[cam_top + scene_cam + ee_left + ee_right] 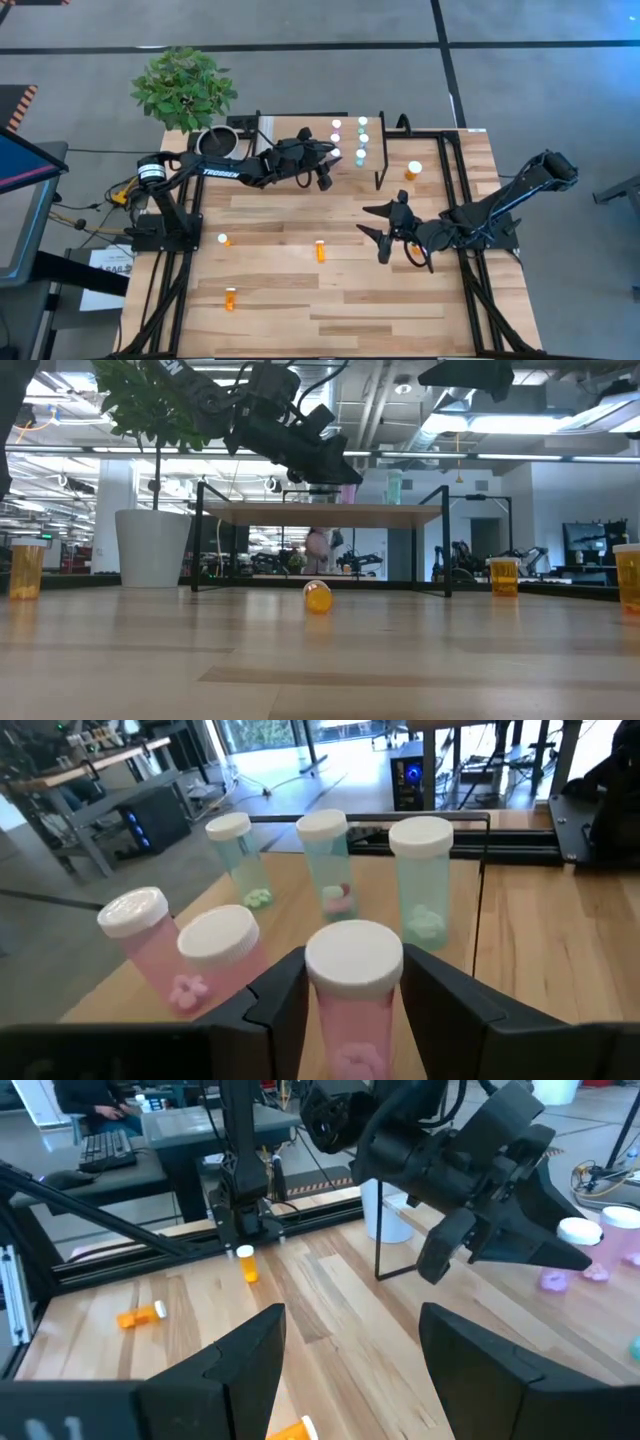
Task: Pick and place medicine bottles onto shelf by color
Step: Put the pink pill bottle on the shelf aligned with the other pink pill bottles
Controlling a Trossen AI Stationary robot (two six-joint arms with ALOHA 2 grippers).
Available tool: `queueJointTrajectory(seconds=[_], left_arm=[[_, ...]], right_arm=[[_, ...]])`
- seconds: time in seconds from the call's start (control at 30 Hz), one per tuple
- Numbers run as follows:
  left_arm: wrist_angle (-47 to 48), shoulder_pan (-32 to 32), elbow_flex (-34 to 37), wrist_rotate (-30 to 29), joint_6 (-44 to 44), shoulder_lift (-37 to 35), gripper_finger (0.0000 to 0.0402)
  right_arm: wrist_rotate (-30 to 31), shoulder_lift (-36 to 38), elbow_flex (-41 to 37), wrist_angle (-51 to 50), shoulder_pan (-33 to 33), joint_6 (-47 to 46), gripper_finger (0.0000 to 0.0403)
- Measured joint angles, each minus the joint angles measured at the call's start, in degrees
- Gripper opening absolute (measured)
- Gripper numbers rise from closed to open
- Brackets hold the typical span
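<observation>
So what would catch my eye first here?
Probably the left gripper over the shelf, its fingers either side of a pink bottle beside pink and teal ones. Then the orange bottles scattered across the table, and the leafy plant at its corner.

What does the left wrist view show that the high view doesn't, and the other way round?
Only the left wrist view: the left gripper fingers stand either side of a pink bottle, pills visible inside.

Only the high view: the right gripper open over the table, orange bottles scattered, a potted plant.

Both: teal bottles and pink ones on the shelf.
</observation>
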State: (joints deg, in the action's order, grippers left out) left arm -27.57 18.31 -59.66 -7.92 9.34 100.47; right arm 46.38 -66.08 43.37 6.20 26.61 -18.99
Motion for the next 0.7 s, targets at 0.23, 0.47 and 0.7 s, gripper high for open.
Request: queueJointTrajectory(seconds=[0.23, 0.47, 0.7], left_arm=[[-0.04, 0.00, 0.00, 0.00, -1.12, 0.00, 0.0160], [0.83, 0.00, 0.00, -0.02, -2.09, 0.00, 0.0176], [1.85, 0.00, 0.00, -0.46, -2.64, -0.02, 0.0192]], right_arm=[[-0.01, 0.00, -0.02, -0.01, 0.00, 0.00, 0.0255], [-0.03, 0.00, 0.00, 0.10, 0.00, 0.03, 0.0255], [-0.05, 0.00, 0.01, 0.15, 0.00, 0.02, 0.0255]])
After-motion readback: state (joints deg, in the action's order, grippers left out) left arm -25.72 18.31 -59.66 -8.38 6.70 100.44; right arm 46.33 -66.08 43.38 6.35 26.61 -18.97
